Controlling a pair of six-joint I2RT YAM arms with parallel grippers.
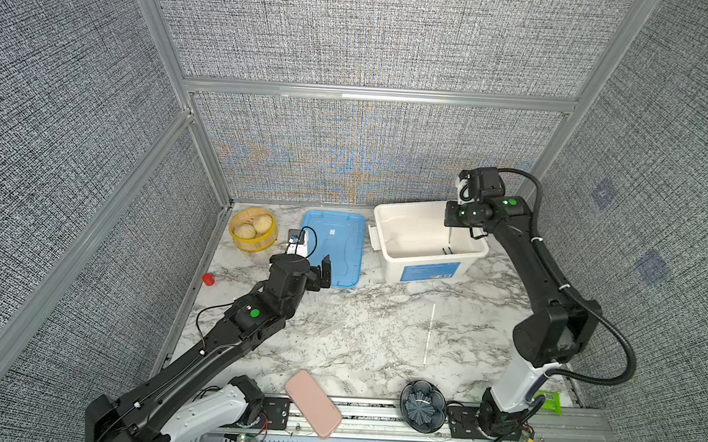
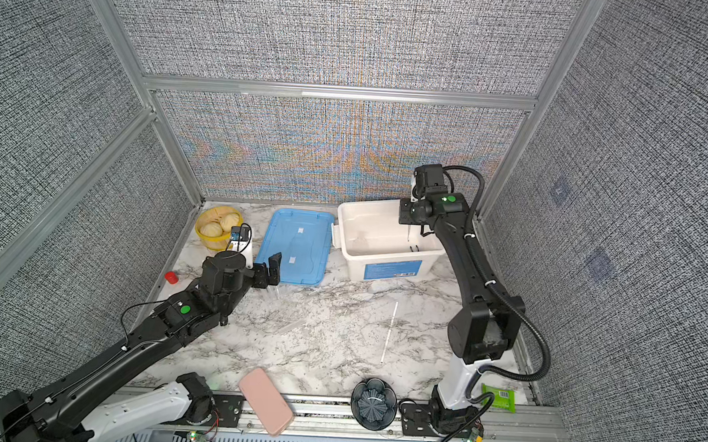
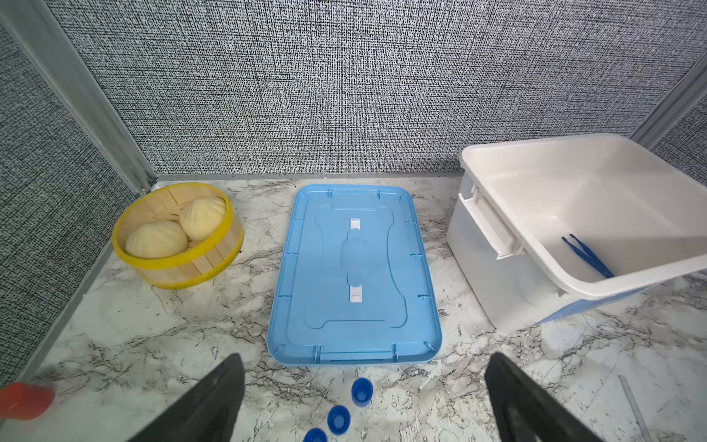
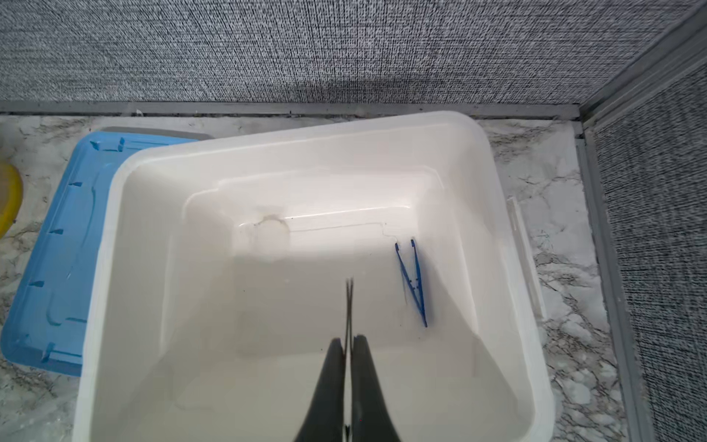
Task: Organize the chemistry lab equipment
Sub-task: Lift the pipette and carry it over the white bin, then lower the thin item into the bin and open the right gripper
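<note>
Tweezers, silver, clamped in right gripper over white bin, left gripper wide open, empty

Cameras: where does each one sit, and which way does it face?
Top views: high above the near edge, looking down toward the back wall; both arms show.
Left wrist: low on the left arm, facing the back wall across the blue lid; left jaws, spread, show.
Right wrist: above the white bin, looking down into it; right jaws, shut, pinch the silver tweezers.
Shared: both wrist views show bin, lid and blue tweezers.
</note>
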